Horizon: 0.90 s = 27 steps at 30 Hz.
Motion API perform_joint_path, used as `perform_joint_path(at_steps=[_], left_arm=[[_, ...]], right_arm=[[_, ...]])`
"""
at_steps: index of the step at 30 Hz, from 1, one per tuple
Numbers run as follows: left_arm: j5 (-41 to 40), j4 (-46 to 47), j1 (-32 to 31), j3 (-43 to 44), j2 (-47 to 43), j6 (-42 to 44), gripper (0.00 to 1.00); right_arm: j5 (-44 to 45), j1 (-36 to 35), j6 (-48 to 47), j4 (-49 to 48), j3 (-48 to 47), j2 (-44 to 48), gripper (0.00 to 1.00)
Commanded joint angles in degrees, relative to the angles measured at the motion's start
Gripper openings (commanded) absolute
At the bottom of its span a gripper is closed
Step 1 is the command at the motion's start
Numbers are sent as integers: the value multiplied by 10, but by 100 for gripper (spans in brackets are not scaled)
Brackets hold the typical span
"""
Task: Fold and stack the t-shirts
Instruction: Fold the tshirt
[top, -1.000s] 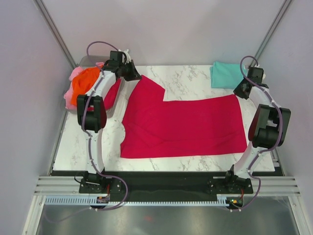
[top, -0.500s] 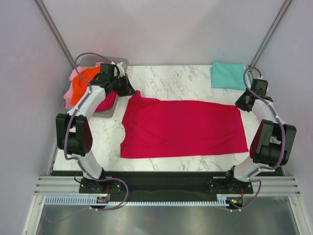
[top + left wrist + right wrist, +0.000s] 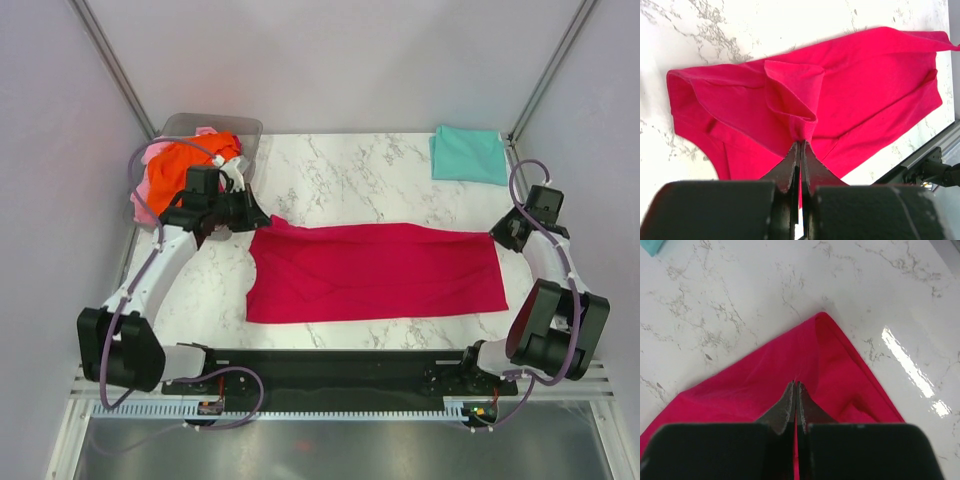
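Both pinched corners should come toward the near edge together, low and level, so the fold lands straight. The crimson t-shirt point(image 3: 375, 275) lies spread across the table point(image 3: 350, 170), between the two grippers. The left gripper point(image 3: 801, 146) is squeezed tight on its far left corner, the right gripper point(image 3: 796, 386) on its far right corner. The teal t-shirt point(image 3: 468, 154) sits far back.

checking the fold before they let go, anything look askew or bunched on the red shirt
Yes. At the left tool the crimson t-shirt is bunched: a cloth flap lies doubled over on top, and that end's edge is uneven. The end at the right tool lies flatter.
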<state>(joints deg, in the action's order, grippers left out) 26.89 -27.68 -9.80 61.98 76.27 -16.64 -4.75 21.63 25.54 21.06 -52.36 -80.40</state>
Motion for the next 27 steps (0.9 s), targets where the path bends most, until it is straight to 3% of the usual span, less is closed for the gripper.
perform_joint_path(at_steps=[1, 13, 20, 27], left_arm=[[-11, -11, -7, -30, -61, 15, 2], [12, -51, -16, -142, -186, -31, 2], [15, -68, -16, -173, -210, -42, 2], [-97, -91, -16, -159, -207, -49, 2]], right_arm=[[-5, 6, -8, -3, 19, 31, 0], [9, 29, 5, 4, 69, 67, 0], [0, 61, 8, -4, 93, 56, 0], [-51, 90, 15, -8, 74, 2, 0]])
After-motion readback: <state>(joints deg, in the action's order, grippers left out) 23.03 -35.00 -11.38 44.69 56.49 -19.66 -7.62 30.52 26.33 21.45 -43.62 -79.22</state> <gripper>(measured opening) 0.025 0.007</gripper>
